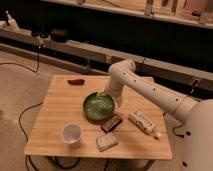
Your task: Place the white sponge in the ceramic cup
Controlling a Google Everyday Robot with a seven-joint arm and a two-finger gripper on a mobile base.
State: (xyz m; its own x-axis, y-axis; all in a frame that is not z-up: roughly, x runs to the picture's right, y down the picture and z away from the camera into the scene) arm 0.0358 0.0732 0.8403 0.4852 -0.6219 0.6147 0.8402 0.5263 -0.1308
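The white sponge point(107, 141) lies flat near the front edge of the wooden table point(55, 120), right of the ceramic cup point(71, 133), which stands upright at the front left. My gripper point(104, 96) hangs from the white arm over the back right rim of the green bowl point(98, 107), well behind the sponge and the cup. It holds nothing that I can see.
A dark brown bar point(112, 122) lies between the bowl and the sponge. A white bottle-like packet point(143, 123) lies at the right. A small red-brown object point(75, 81) sits at the back left. Cables run on the floor at the left.
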